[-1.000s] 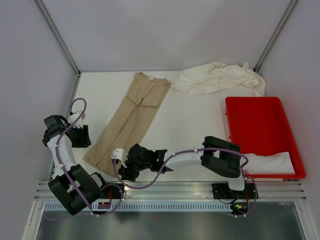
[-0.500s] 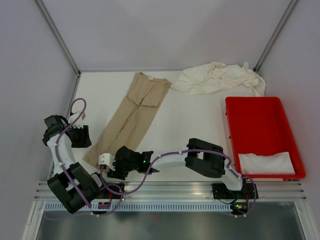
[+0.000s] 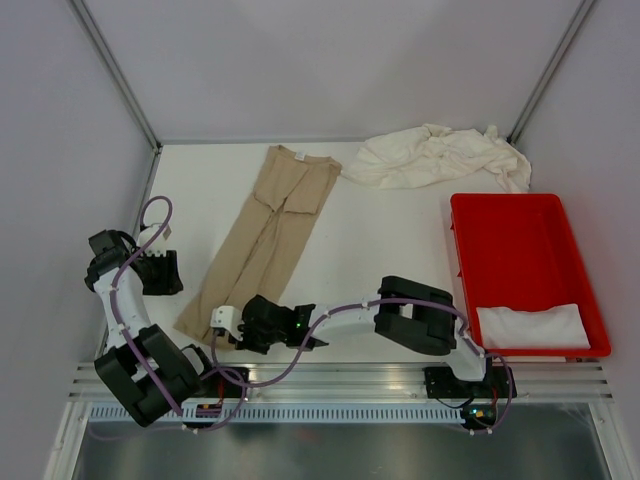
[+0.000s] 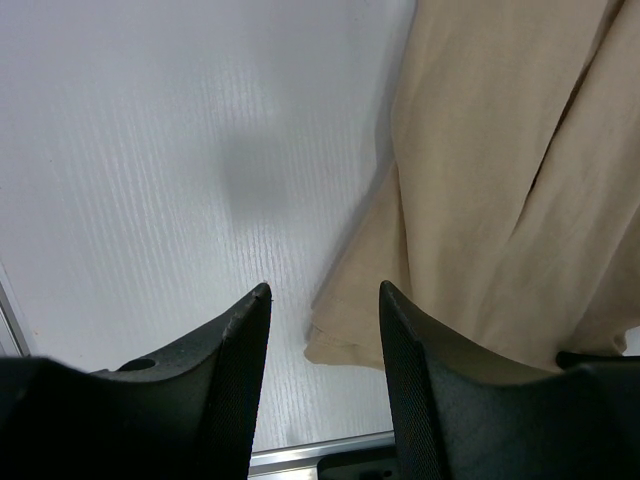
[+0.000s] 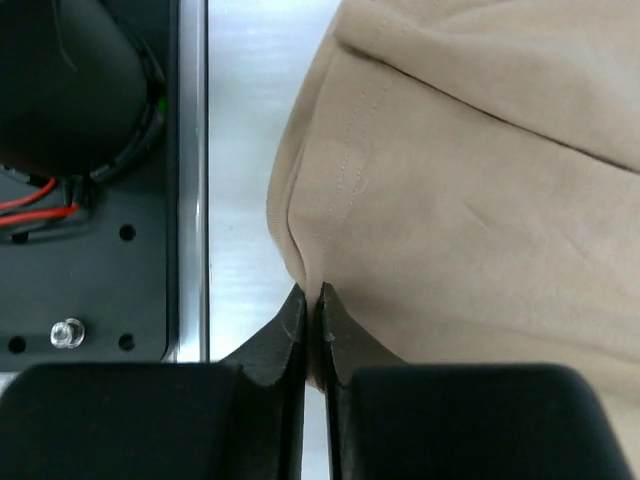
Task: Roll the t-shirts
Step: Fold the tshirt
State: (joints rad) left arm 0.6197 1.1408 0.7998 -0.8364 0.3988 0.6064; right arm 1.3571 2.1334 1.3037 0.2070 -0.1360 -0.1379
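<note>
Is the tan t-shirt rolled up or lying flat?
Lying flat: the tan t-shirt stretches as a long folded strip; the right tool pinches its near hem.

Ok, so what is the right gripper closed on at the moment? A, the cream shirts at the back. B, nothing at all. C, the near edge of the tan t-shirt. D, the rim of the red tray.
C: in the right wrist view the right gripper has its fingers pressed together on the folded edge of the tan t-shirt.
</note>
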